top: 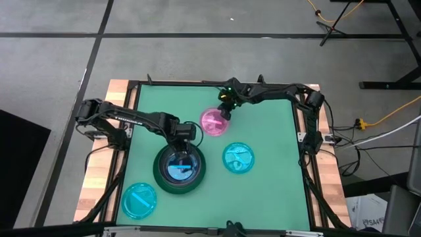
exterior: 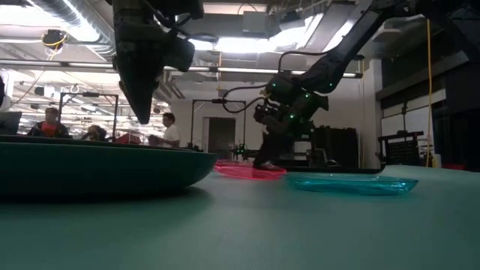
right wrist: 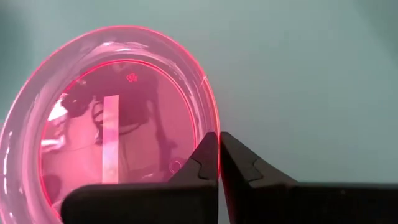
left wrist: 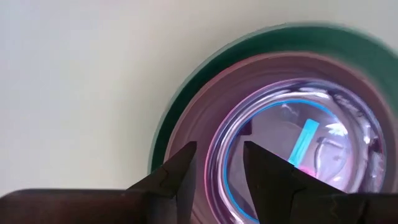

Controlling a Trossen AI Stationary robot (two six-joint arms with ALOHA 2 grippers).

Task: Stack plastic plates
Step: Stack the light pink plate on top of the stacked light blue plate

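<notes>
Plates of plastic are spread on the green counter (top: 270,125), and a stack is already growing near its front left: a large dark green plate (top: 160,176) carries a pink one and, on top, small translucent ones with a cyan plate (top: 179,166) in the middle. Two more cyan plates lie alone, one (top: 238,158) to the right of the stack and one (top: 139,200) at the front left corner.

The step in hand, as I judge it, is double. The left gripper (left wrist: 219,163) hangs over the stack with its jaws parted a little and nothing between them; in the left wrist view they stand on both sides of the rim of the top small plate without clearly touching it (so this looks like a release and not a grasp). The right gripper (right wrist: 219,149) is at the translucent pink plate (top: 214,121) near the middle back of the counter, and its jaws are closed tight on the thin rim of this plate. In the low view the pink plate seems to lie on the counter, not yet lifted.

The next move probably asks the left arm to rise clear of the stack. The right arm should then lift the pink plate by its edge, keep it level, and bring it over the stack.
</notes>
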